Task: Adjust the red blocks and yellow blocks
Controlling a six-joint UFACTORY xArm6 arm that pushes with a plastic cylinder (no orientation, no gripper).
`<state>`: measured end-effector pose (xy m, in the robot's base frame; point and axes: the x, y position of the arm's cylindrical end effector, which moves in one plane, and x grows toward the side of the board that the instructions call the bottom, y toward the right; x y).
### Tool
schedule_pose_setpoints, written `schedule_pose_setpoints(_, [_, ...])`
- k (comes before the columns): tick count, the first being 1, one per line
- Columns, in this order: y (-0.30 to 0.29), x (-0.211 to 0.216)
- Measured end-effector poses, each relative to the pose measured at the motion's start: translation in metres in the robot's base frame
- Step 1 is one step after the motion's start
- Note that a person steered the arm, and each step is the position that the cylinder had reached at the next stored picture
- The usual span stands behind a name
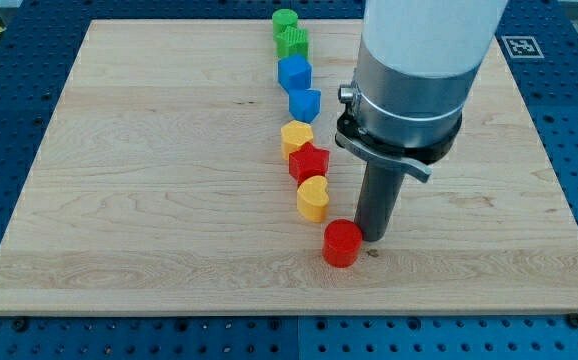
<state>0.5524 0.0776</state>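
My tip [373,236] rests on the board just right of the red cylinder [342,243], touching or nearly touching it. Up and to the left of the cylinder lies a yellow heart block [312,198]. Above that sits a red star block [309,162], and a yellow hexagon block [296,136] touches its top. These four form a slanted line down the board's middle.
Two blue blocks [294,72] [304,103] and two green blocks [285,20] [293,42] continue the line toward the view's top. The wooden board [119,200] lies on a blue pegboard; a marker tag [521,46] sits at its top right corner.
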Motion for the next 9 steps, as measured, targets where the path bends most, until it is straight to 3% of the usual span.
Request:
schedule_pose_setpoints(4, [0.000,0.030])
schedule_pose_setpoints(9, [-0.013,0.030])
